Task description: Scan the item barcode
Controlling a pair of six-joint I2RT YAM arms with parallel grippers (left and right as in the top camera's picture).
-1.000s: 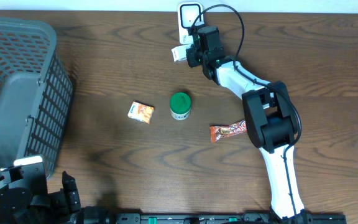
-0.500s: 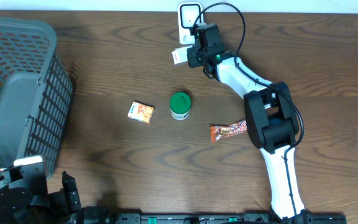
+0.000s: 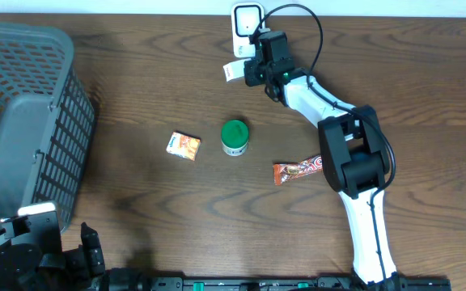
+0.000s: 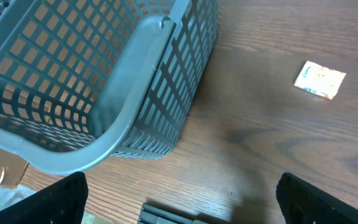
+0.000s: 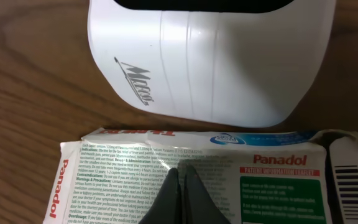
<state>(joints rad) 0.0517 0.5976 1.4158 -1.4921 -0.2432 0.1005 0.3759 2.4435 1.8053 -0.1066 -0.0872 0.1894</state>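
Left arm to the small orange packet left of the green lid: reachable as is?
Probably yes. The left hand is open, the packet lies flat on bare table ahead of it, and the basket stands off to one side.

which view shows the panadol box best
The right wrist view: the Panadol box fills the lower frame, print and barcode legible, under the right gripper, jaws shut, beside the white scanner. Overhead shows only a small white shape by the scanner. The left wrist view misses it.
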